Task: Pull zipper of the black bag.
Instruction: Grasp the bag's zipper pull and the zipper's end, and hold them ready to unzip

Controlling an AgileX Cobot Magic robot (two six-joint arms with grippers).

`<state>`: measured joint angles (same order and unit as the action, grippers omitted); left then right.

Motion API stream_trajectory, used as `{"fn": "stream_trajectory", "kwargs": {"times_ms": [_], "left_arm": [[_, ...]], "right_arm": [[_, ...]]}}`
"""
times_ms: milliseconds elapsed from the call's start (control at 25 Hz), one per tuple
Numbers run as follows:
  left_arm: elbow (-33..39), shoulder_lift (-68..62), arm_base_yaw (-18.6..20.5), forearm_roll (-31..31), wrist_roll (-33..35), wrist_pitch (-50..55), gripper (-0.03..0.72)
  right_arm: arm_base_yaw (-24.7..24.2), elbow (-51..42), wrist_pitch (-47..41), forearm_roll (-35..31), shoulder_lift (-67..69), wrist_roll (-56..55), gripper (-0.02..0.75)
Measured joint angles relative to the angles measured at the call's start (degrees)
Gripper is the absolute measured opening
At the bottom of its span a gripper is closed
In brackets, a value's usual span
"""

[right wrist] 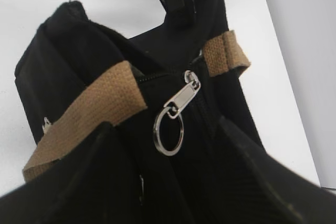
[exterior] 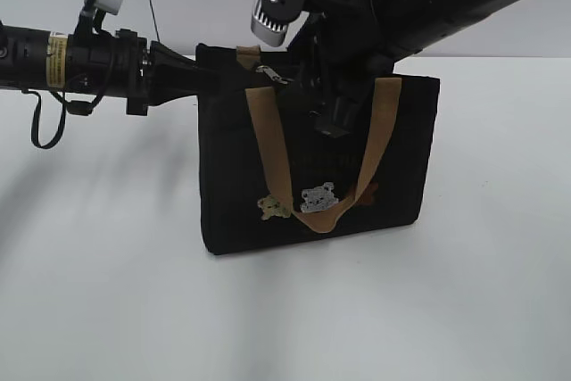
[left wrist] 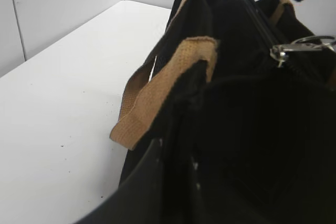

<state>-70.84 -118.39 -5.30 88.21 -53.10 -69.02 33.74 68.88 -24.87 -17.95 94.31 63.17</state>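
The black bag point(exterior: 357, 176) with tan handles stands upright on the white table. Its silver zipper pull with a ring point(exterior: 270, 73) lies on the top edge, near the left end. My left gripper point(exterior: 190, 78) is shut on the bag's top left corner; in the left wrist view its jaws point(left wrist: 181, 177) pinch the black fabric, with the pull point(left wrist: 299, 46) further along. My right gripper point(exterior: 332, 109) hangs over the bag's top, to the right of the pull. In the right wrist view its fingers point(right wrist: 170, 182) are spread open, and the ring point(right wrist: 169, 128) lies just ahead of them, untouched.
The white table point(exterior: 107, 292) stretches round the bag, with a white wall behind it. One tan handle point(exterior: 308, 211) droops over the bag's front, across small bear patches. The other handle's end point(right wrist: 223, 53) shows past the pull.
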Motion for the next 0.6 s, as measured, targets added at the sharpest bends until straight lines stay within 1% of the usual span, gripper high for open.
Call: {"fn": "stream_trajectory", "kwargs": {"times_ms": [120, 200, 400, 480, 600], "left_arm": [[0.0, 0.0, 0.0, 0.0, 0.0, 0.0, 0.036], [0.0, 0.0, 0.0, 0.0, 0.0, 0.0, 0.036], [0.0, 0.0, 0.0, 0.0, 0.0, 0.0, 0.036], [0.0, 0.0, 0.0, 0.0, 0.0, 0.0, 0.036], [0.0, 0.0, 0.0, 0.0, 0.0, 0.0, 0.036]], "right_arm": [[0.0, 0.0, 0.1, 0.0, 0.2, 0.0, 0.428], [0.0, 0.0, 0.1, 0.0, 0.2, 0.1, 0.389], [0.0, 0.0, 0.3, 0.0, 0.3, 0.1, 0.259], [0.0, 0.0, 0.4, 0.0, 0.3, 0.1, 0.237], [0.0, 0.0, 0.4, 0.0, 0.3, 0.1, 0.227]]}}
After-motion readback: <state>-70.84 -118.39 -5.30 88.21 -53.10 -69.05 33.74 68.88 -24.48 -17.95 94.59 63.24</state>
